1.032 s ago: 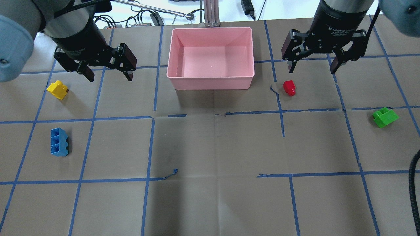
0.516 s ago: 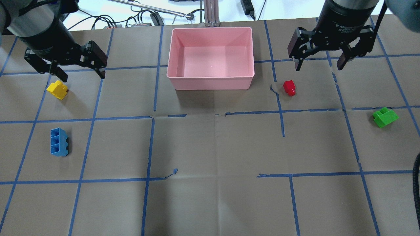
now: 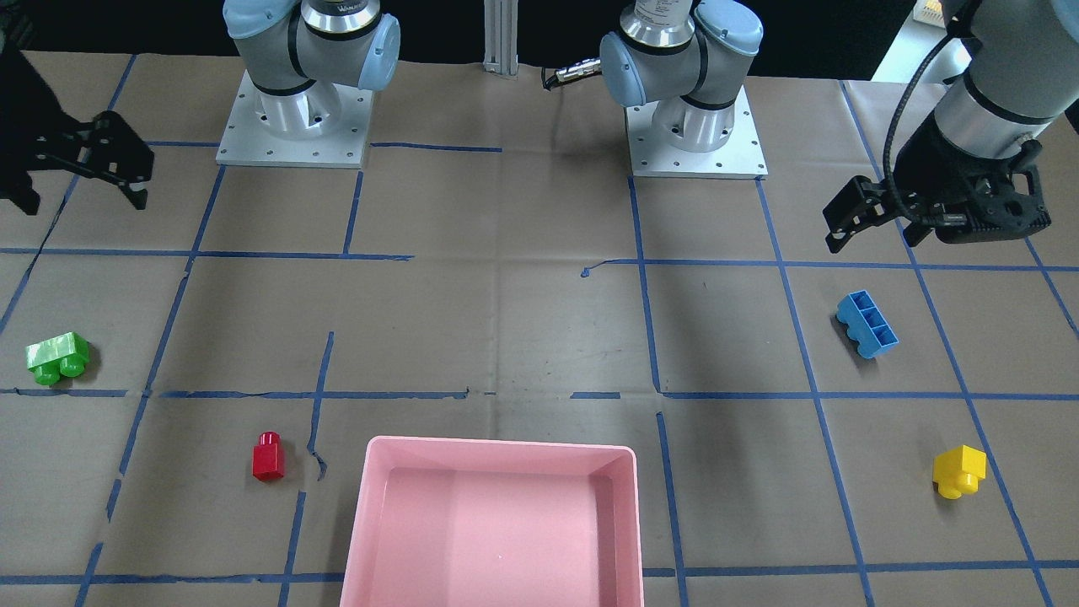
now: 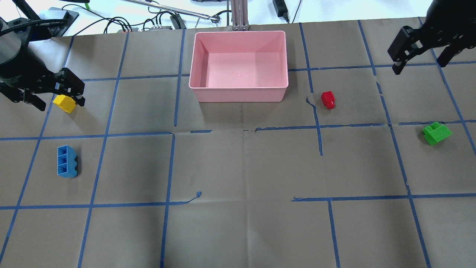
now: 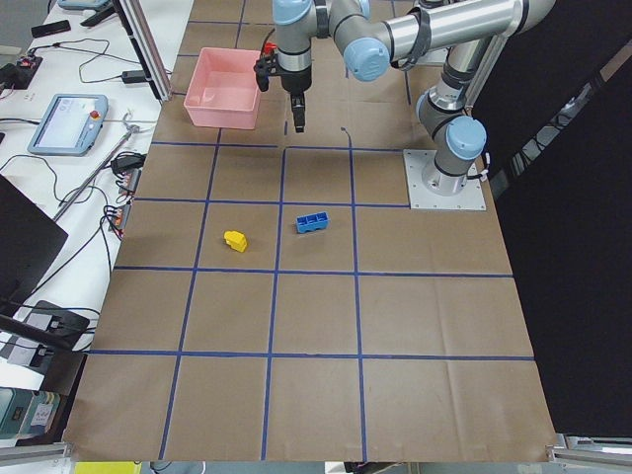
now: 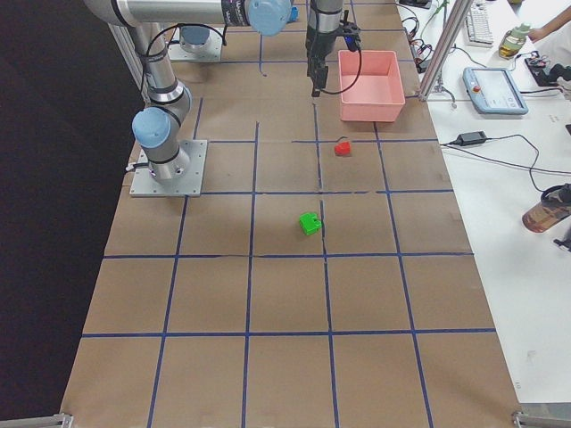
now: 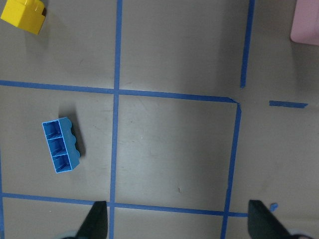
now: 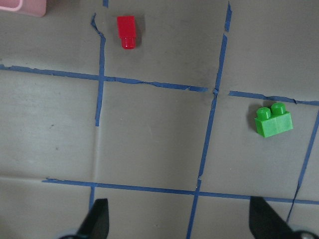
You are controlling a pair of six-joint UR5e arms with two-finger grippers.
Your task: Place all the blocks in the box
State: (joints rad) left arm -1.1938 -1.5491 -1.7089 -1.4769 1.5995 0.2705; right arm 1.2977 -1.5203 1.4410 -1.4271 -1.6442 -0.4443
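The left gripper [image 4: 59, 103] is swinging outward, away from the box [image 4: 238, 88]. In the overhead view it is now hanging over the yellow block [image 3: 958, 472]. Its jaws are standing wide with nothing between them. The front view is showing it high above the table, so it is not gripping yet. The yellow block is lying where it was, left of the box, with the blue block [image 4: 67, 161] nearer the robot, studs on their sides.

The box is sitting at the far middle of the table, holding nothing, so all four blocks are waiting to be moved.

The red block [image 4: 328, 99] is resting just right of the box, and the green block [image 4: 436, 133] is lying well to the right; neither has shifted. The right gripper [image 4: 419, 67] is pulling away to the far right, jaws spread wide and bare. It is likely heading for the green block, while the left is likely lining up on the blue.

Brown paper [image 4: 245, 167] is covering the table, creased, under a grid of blue tape [image 4: 167, 163] that is fraying in spots. Cables [image 4: 122, 24] are trailing over a white bench beyond it, a pendant [image 5: 65, 122] is lying there, and a black curtain [image 5: 573, 247] is hanging behind the robot.
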